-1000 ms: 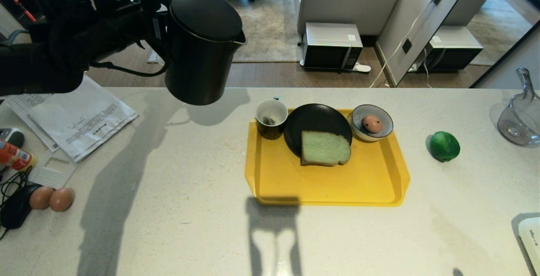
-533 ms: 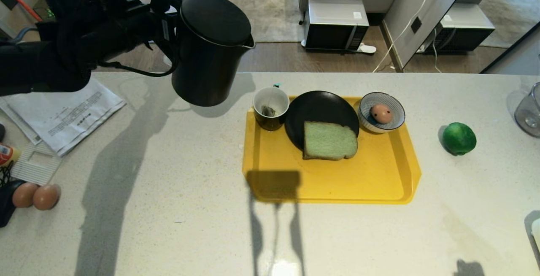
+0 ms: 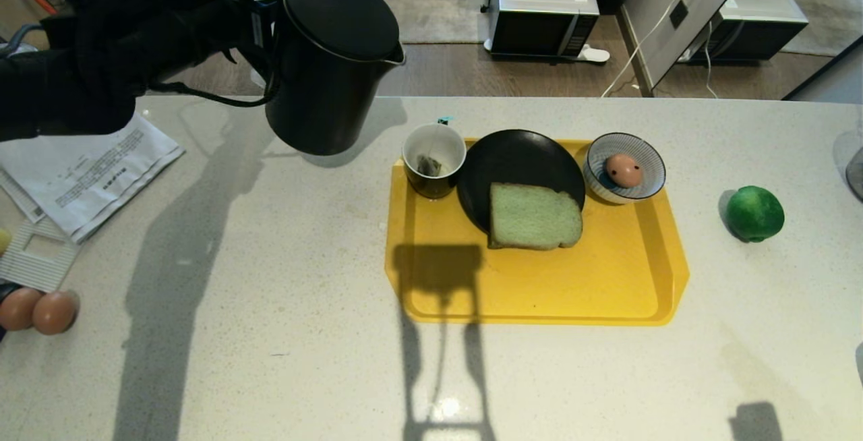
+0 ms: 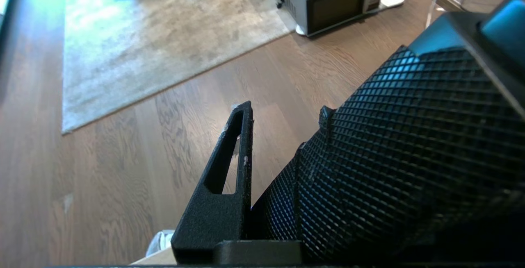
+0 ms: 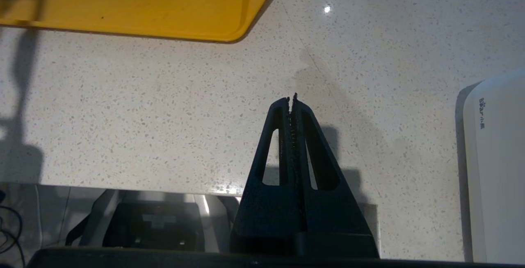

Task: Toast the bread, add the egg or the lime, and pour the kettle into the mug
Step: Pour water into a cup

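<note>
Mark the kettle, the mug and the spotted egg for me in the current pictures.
kettle (image 3: 334, 63), head view, on its black body below the lid.
mug (image 3: 433, 170), head view, on its white inner wall beside the tea bag.
egg (image 3: 623, 170), head view, on its pinkish shell, inside the striped bowl.

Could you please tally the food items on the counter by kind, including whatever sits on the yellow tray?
Eggs: 3, the speckled egg in the striped bowl and the pair of plain brown eggs at the counter's left edge
Bread slices: 1
Limes: 1, the lime
Total: 5
</note>
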